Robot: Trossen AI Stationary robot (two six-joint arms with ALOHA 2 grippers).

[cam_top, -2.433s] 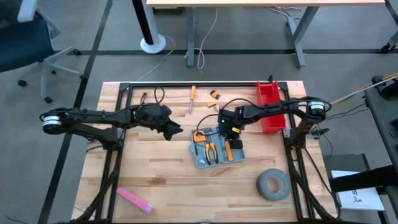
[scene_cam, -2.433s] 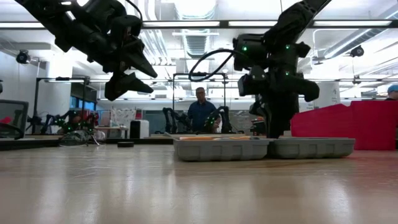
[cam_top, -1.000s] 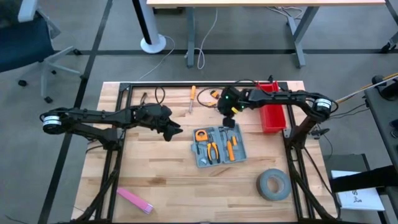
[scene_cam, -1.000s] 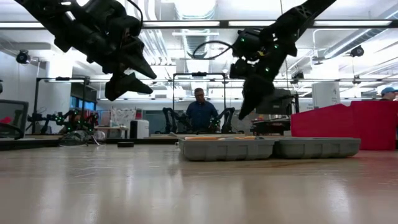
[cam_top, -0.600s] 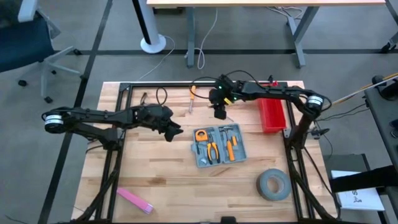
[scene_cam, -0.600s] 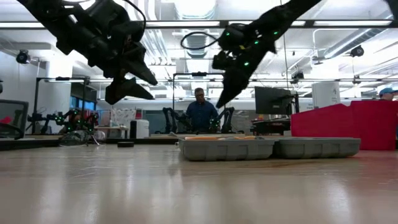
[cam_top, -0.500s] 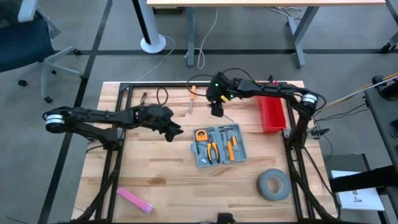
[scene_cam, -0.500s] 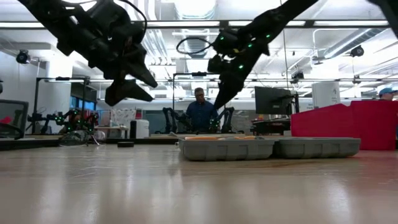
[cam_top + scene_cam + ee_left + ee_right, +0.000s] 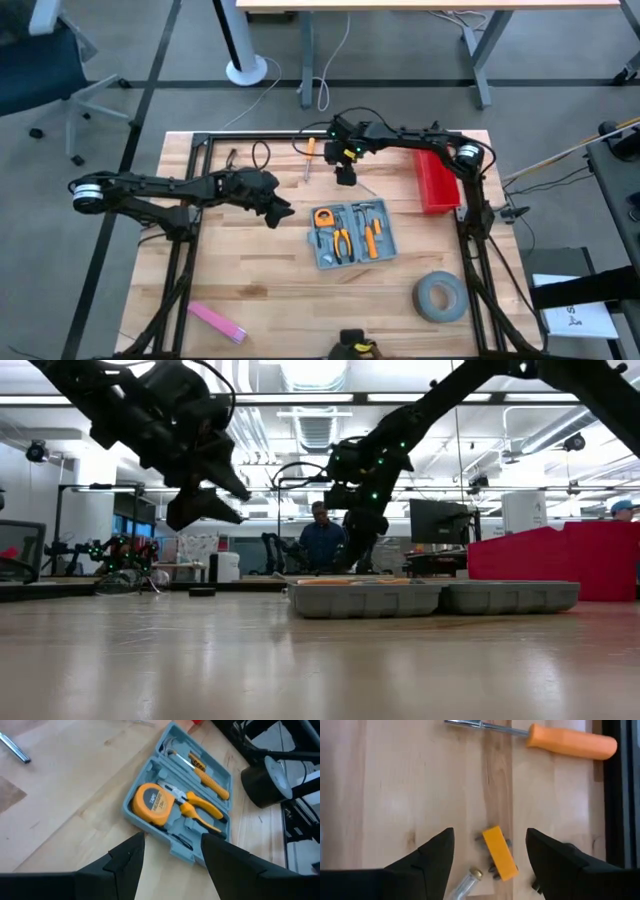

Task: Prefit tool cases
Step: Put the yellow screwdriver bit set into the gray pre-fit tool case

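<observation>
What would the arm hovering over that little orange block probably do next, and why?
Probably lower straight down. The right gripper hangs open above the small orange block, which lies loose on the table between its fingers, not yet touched. The open tool case already holds other tools, so this piece likely goes there.
</observation>
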